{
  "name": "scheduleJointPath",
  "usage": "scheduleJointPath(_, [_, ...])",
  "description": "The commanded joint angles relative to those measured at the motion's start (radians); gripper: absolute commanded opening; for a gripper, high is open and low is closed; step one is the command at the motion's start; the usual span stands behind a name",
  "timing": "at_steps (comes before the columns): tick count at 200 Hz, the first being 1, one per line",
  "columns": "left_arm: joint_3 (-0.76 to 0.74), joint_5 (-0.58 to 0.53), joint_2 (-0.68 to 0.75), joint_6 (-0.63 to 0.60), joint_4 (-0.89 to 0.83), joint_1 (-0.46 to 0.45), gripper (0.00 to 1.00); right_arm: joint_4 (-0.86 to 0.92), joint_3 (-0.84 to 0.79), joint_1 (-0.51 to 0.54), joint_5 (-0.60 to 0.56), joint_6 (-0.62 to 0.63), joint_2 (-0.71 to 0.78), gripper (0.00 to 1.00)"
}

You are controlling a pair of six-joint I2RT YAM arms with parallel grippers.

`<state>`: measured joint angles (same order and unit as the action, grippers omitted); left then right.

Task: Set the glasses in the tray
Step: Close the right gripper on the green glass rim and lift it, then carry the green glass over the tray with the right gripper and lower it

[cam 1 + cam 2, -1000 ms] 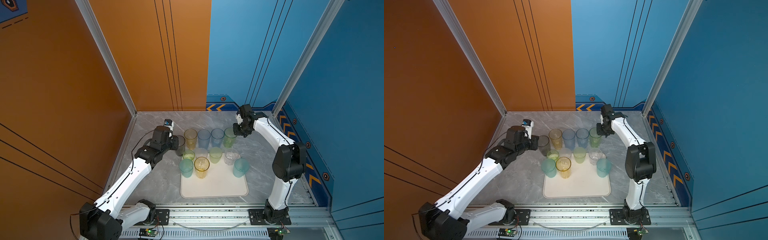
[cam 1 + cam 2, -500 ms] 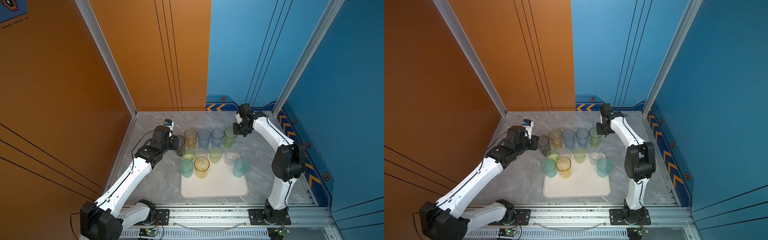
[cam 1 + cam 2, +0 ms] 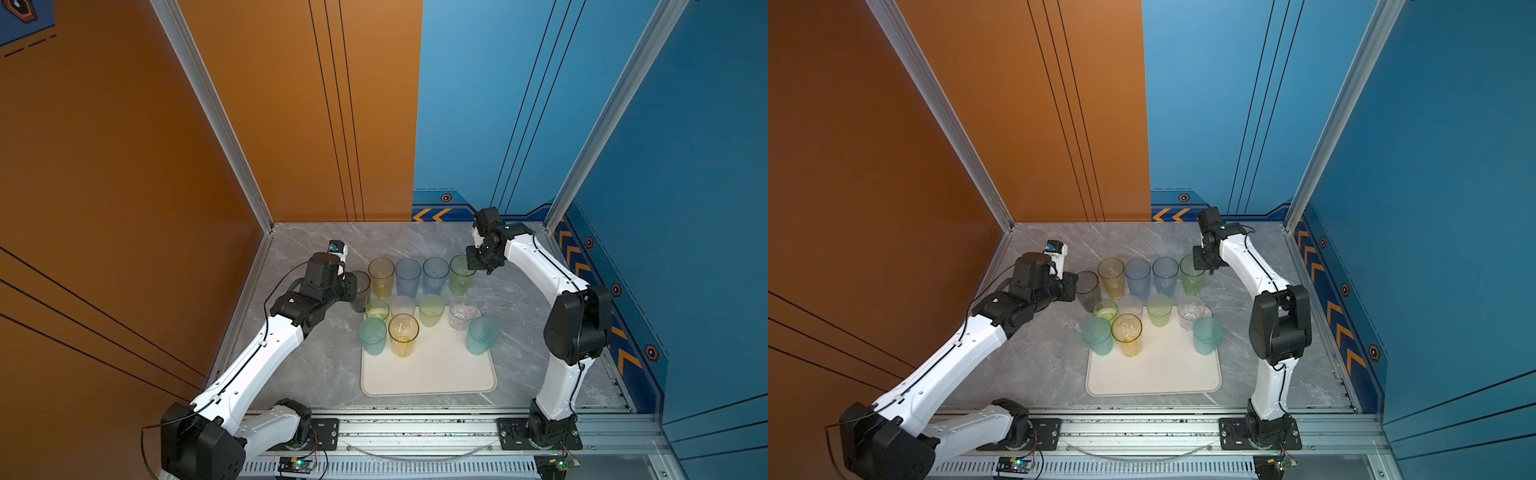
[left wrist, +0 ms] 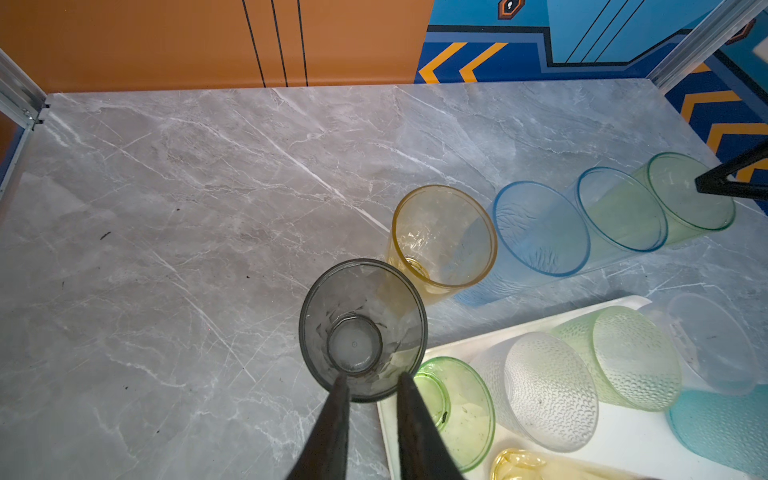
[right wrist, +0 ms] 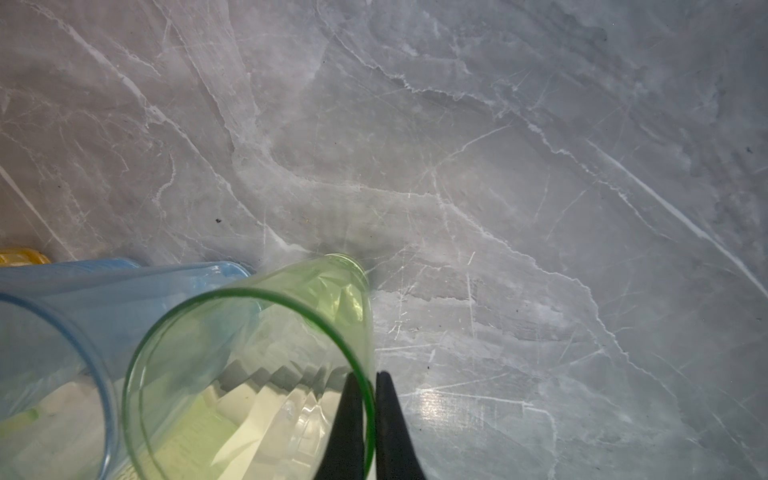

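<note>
Between the right gripper (image 5: 370, 382) fingers sits the tall green glass (image 5: 249, 353) rim, pinched with one finger inside and one outside. Left gripper (image 4: 371, 378) fingers stand slightly spread, tips at the smoky grey glass (image 4: 361, 324); grip unclear. Just beside them lies the tray (image 3: 428, 374), with neither glass on it.

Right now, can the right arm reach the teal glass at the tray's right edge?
Probably not yet: the right gripper grips the tall green glass by its rim. Otherwise the teal glass looks unobstructed from the right.
</note>
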<state>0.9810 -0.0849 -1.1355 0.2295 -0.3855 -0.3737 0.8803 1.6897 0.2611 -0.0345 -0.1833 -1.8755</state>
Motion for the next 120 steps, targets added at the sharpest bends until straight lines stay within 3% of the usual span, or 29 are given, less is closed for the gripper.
scheduleJointPath(1, [-0.02,0.003,-0.001,-0.01,-0.01,-0.009,0.22,-0.038,-0.034,-0.008,-0.052,-0.016,0.11,0.0])
scheduleJointPath(71, [-0.034,-0.018,0.011,-0.017,-0.025,-0.033,0.22,-0.099,-0.136,-0.028,-0.096,-0.021,0.345,0.0])
scheduleJointPath(120, [-0.027,-0.021,0.03,-0.024,-0.04,-0.033,0.22,-0.04,-0.188,-0.01,0.015,0.011,0.606,0.0])
